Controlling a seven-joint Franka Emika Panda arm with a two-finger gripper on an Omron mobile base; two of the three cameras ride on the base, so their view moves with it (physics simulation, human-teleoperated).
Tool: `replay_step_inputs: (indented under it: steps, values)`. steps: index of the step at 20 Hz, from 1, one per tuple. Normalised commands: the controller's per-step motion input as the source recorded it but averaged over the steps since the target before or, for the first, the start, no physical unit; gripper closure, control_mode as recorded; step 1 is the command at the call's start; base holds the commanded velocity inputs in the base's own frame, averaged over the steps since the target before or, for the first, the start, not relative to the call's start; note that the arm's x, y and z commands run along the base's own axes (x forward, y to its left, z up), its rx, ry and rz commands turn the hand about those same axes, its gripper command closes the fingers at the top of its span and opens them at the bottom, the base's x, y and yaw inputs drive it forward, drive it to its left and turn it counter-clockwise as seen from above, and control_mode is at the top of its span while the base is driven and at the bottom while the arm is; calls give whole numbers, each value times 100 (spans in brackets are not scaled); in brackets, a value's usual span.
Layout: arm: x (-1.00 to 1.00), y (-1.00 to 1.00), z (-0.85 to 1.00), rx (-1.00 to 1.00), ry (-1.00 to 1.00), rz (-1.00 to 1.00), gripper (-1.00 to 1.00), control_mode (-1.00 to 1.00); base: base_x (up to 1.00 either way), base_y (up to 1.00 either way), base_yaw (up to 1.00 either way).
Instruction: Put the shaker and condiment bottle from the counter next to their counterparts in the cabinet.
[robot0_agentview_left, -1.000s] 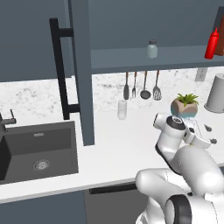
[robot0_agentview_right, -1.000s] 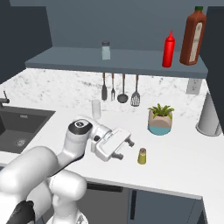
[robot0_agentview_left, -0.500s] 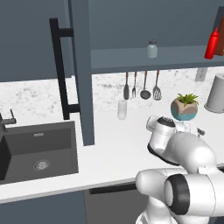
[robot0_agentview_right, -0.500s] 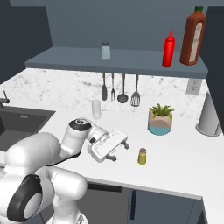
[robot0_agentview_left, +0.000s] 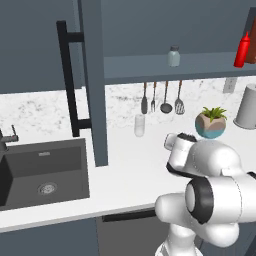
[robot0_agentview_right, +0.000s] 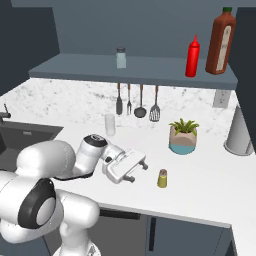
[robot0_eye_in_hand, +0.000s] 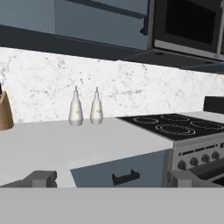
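Gripper (robot0_agentview_right: 141, 168) spread wide, empty — condiment bottle (robot0_agentview_right: 193, 56) on cabinet (robot0_agentview_right: 135, 67) shelf; no legible labels.

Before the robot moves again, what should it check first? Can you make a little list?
1. Red bottle on cabinet shelf beside brown bottle: ok.
2. Small yellow shaker off the counter: not ok.
3. Claw open and empty: ok.
4. Claw pointing at that shaker: not ok, hand view faces the stove.
5. Room by blue shaker on shelf: ok.
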Motion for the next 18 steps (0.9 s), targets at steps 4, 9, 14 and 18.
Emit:
replay_step_inputs:
  steps: [4,9,14,18]
  values:
    - [19,2,0,0,0,0,-100,-100,0,0,0]
    - [4,0,-39,0,0,0,-100,-100,0,0,0]
    - [6,0,-19,0,-2,0,-100,-100,0,0,0]
    - [13,0,-3,0,-2,0,-100,-100,0,0,0]
